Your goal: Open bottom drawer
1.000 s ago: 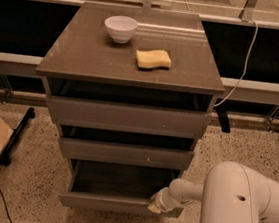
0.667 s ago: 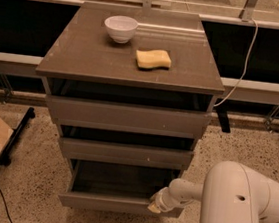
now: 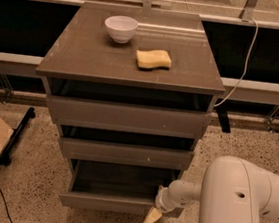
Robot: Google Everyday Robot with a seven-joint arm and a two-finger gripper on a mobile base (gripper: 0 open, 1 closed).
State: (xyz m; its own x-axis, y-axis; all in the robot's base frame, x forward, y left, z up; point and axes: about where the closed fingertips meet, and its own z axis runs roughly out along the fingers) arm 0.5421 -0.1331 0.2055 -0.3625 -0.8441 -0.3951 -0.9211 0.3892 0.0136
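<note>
gripper (image 3: 154,213) hangs low at the front right corner of the cabinet (image 3: 80,59), on the end of the white arm (image 3: 239,205) that reaches in from the cabinet's right. its pale tip lies at the right end of the bottom drawer (image 3: 109,203), touching or just beside the lower edge of that drawer's front. the gripper is wide open and not gripping the front.

the bottom drawer is the lowest of the cabinet's three. it stands partly out from the cabinet's face, and its bare grey-brown inside shows behind the flat front. its front reaches leftward from the gripper across the cabinet's width.

the step in hand looks like letting go of the drawer, and the task seems well along though perhaps not finished. the next move likely calls for moving the gripper clear of the drawer.

above it in the cabinet sit the middle drawer (image 3: 124,153) and the top drawer (image 3: 129,116), both slightly out. on the cabinet's top rest a white bowl (image 3: 120,29) and a yellow sponge (image 3: 153,59), well apart from the gripper.
</note>
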